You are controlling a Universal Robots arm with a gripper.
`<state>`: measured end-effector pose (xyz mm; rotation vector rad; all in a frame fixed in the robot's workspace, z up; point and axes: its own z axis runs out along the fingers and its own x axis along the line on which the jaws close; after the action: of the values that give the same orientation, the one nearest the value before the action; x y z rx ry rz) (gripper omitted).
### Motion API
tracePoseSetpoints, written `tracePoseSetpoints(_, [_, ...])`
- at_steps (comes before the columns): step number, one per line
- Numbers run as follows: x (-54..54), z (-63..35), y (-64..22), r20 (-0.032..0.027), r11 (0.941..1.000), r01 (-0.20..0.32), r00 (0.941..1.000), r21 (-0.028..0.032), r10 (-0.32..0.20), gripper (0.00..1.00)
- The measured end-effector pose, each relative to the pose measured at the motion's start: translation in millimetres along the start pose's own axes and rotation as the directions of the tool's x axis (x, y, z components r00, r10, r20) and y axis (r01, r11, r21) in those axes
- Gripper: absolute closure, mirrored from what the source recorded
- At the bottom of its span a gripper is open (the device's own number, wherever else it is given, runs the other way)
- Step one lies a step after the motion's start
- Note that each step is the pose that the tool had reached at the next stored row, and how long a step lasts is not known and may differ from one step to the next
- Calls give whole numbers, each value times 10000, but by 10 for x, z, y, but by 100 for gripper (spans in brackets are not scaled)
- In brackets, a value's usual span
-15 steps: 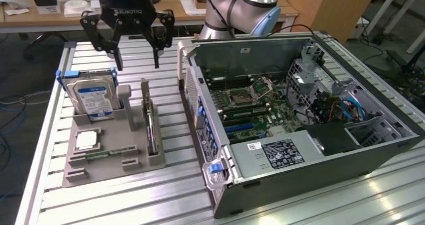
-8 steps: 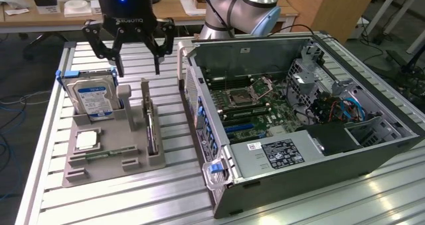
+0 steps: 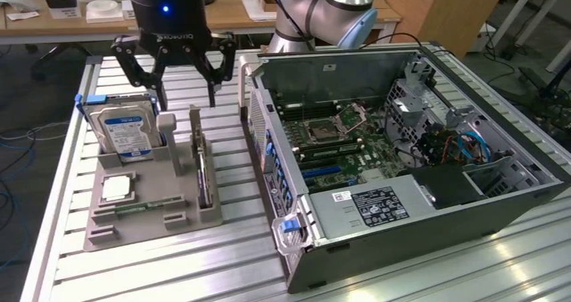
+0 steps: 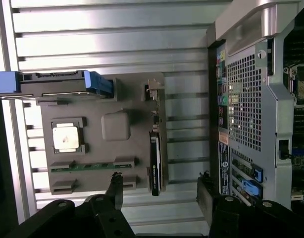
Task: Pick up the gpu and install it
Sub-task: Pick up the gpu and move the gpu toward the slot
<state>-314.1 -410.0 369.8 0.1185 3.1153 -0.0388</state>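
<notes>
Gripper (image 3: 183, 95) hangs wide open with nothing in it, up above the grey tray (image 3: 160, 182). The gpu (image 3: 203, 175) sits on edge in its slot along the tray side nearest the case (image 3: 402, 202), hard drive (image 3: 130, 131) standing upright on the tray's other side

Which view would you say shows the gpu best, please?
The wrist view: it looks straight down on the gpu, showing its whole top edge as it stands on edge in the gray tray. The exterior view shows the gpu slantwise, as a thin upright strip partly hidden by the tray's posts.
</notes>
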Motion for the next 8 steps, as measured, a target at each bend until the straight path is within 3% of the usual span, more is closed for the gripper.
tracePoseSetpoints(8, [-1,115,-50,-8,10000,-28,10000,8,28,29])
